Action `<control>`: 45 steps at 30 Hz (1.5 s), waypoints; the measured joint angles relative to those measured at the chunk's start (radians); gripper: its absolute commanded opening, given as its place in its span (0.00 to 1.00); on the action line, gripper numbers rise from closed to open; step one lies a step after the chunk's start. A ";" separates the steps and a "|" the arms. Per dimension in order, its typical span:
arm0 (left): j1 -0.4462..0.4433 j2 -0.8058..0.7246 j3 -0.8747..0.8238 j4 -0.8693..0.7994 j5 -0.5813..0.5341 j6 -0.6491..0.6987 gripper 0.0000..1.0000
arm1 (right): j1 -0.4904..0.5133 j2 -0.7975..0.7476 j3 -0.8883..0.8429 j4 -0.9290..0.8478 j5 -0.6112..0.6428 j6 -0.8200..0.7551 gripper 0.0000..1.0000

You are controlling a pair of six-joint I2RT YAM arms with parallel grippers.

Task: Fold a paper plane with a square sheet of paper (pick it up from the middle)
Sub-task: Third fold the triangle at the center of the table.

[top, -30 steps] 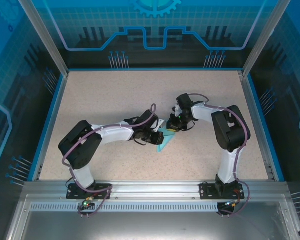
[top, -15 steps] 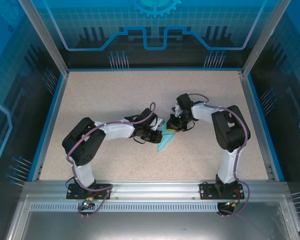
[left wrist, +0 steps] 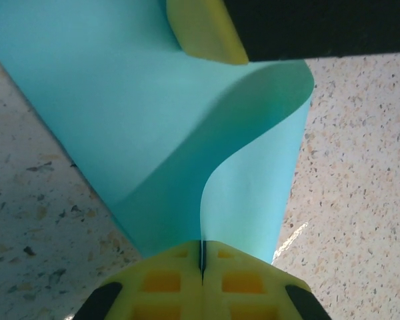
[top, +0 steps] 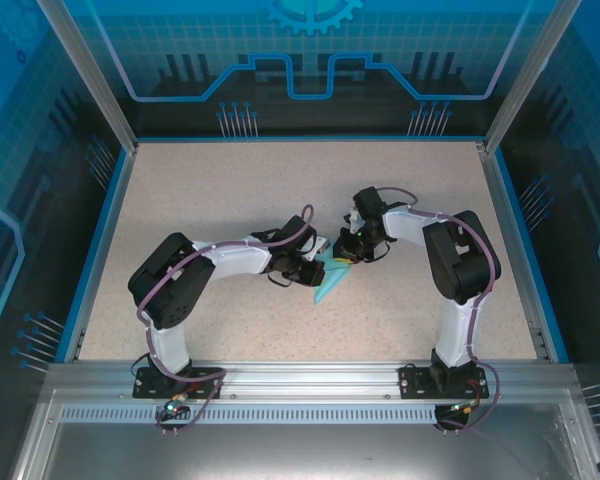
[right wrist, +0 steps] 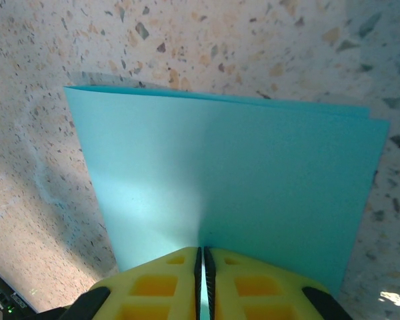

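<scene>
The light-blue sheet of paper (top: 330, 284) lies folded near the middle of the speckled table, between the two arms. My left gripper (top: 317, 272) comes at it from the left. Its yellow fingers are shut on a raised edge of the paper (left wrist: 153, 120), which curls up in a soft bend from the left gripper (left wrist: 201, 257). A yellow finger (left wrist: 201, 30) of the other arm shows at the top of the left wrist view. My right gripper (top: 347, 257) meets the paper from the upper right. The right gripper's fingers are slightly apart over the folded paper (right wrist: 240, 180), whose layered edges lie flat on the table beyond.
The speckled table (top: 230, 190) has a raised blue border (top: 100, 250) on the left, back and right. An aluminium rail (top: 300, 375) carrying both arm bases runs along the near edge. Slanted frame posts (top: 85, 70) stand at the back corners.
The left arm's rear links have swung a little to the right while its gripper stayed on the paper. The right arm and the paper look unmoved.
</scene>
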 measured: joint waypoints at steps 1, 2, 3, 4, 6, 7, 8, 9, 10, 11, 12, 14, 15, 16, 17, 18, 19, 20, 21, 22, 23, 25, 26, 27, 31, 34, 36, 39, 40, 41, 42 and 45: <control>0.000 0.000 0.000 -0.001 -0.004 0.005 0.00 | 0.000 0.000 0.000 0.000 0.000 0.000 0.14; 0.000 0.000 0.000 -0.003 -0.007 0.008 0.00 | 0.000 0.000 0.000 0.000 0.000 0.000 0.14; 0.000 0.000 0.000 -0.004 -0.011 0.013 0.00 | 0.000 0.000 0.000 0.000 0.000 0.000 0.14; 0.000 0.000 0.000 -0.004 -0.014 0.013 0.00 | 0.000 0.000 0.000 0.000 0.000 0.000 0.14; 0.000 0.000 0.000 -0.004 -0.021 0.013 0.00 | 0.000 0.000 0.000 0.000 0.000 0.000 0.14; 0.000 0.000 0.000 -0.004 -0.022 0.013 0.00 | 0.000 0.000 0.000 0.000 0.000 0.000 0.15; 0.000 0.000 0.000 -0.004 -0.022 0.013 0.00 | 0.000 0.000 0.000 0.000 0.000 0.000 0.14; 0.000 0.000 0.000 -0.004 -0.023 0.013 0.00 | 0.000 0.000 0.000 0.000 0.000 0.000 0.15; 0.000 0.000 0.000 -0.004 -0.022 0.013 0.00 | 0.000 0.000 0.000 0.001 0.000 0.000 0.15; 0.000 0.000 0.000 -0.004 -0.022 0.014 0.00 | 0.000 0.000 0.000 0.001 -0.001 0.000 0.15; 0.000 0.000 0.000 -0.004 -0.022 0.015 0.00 | 0.000 0.000 0.000 0.001 -0.001 0.000 0.15; 0.000 0.002 0.000 -0.004 -0.022 0.016 0.00 | 0.000 0.000 0.000 0.001 -0.003 0.000 0.15; 0.000 0.003 0.000 -0.004 -0.022 0.016 0.00 | 0.000 0.000 0.000 0.002 -0.004 0.000 0.15; 0.000 0.007 0.000 -0.004 -0.022 0.017 0.00 | 0.000 0.000 0.000 0.002 -0.004 0.001 0.15; 0.000 0.013 0.000 -0.004 -0.023 0.019 0.00 | 0.000 0.000 0.000 0.002 -0.004 0.001 0.15; 0.000 0.018 0.000 -0.004 -0.024 0.019 0.00 | 0.000 0.000 0.000 0.002 -0.004 0.001 0.16; 0.000 0.021 0.002 -0.003 -0.024 0.020 0.00 | 0.000 0.000 0.000 0.002 -0.004 0.001 0.16; 0.000 0.021 0.002 -0.003 -0.024 0.020 0.00 | 0.000 0.000 0.000 0.002 -0.004 0.001 0.16; 0.000 0.021 0.002 -0.002 -0.024 0.020 0.00 | 0.000 0.000 0.000 0.002 -0.004 0.001 0.16; 0.000 0.022 0.003 -0.003 -0.024 0.021 0.00 | 0.000 0.000 0.000 0.002 -0.005 0.001 0.16; 0.000 0.023 0.005 -0.004 -0.024 0.023 0.00 | 0.000 0.000 0.000 0.003 -0.005 0.001 0.16; 0.000 0.024 0.005 -0.004 -0.024 0.024 0.00 | 0.000 0.000 0.000 0.003 -0.007 0.001 0.16; 0.000 0.024 0.005 -0.004 -0.024 0.028 0.00 | 0.000 0.000 0.000 0.003 -0.007 0.001 0.16; 0.000 0.024 0.005 -0.004 -0.024 0.031 0.00 | 0.000 0.000 0.000 0.003 -0.007 0.001 0.17; 0.000 0.024 0.005 -0.005 -0.024 0.040 0.00 | 0.000 -0.004 0.000 0.003 -0.007 0.002 0.17; 0.000 0.024 0.005 -0.004 -0.024 0.042 0.00 | 0.000 -0.036 -0.021 -0.003 0.000 0.009 0.19; 0.000 0.024 0.005 -0.004 -0.024 0.042 0.00 | -0.003 -0.092 -0.057 -0.002 0.003 0.019 0.19; 0.000 0.024 0.005 -0.004 -0.024 0.042 0.00 | -0.015 -0.219 -0.126 0.013 0.001 0.034 0.13; 0.000 0.024 0.005 -0.004 -0.024 0.042 0.00 | -0.019 -0.262 -0.152 0.028 -0.001 0.042 0.11; 0.000 0.024 0.005 -0.004 -0.024 0.042 0.00 | -0.019 -0.303 -0.180 0.052 -0.005 0.054 0.09; 0.000 0.024 0.005 -0.004 -0.024 0.042 0.00 | -0.017 -0.339 -0.212 0.080 -0.008 0.066 0.07; 0.000 0.024 0.005 -0.004 -0.023 0.043 0.00 | 0.008 -0.433 -0.349 0.195 -0.016 0.134 0.04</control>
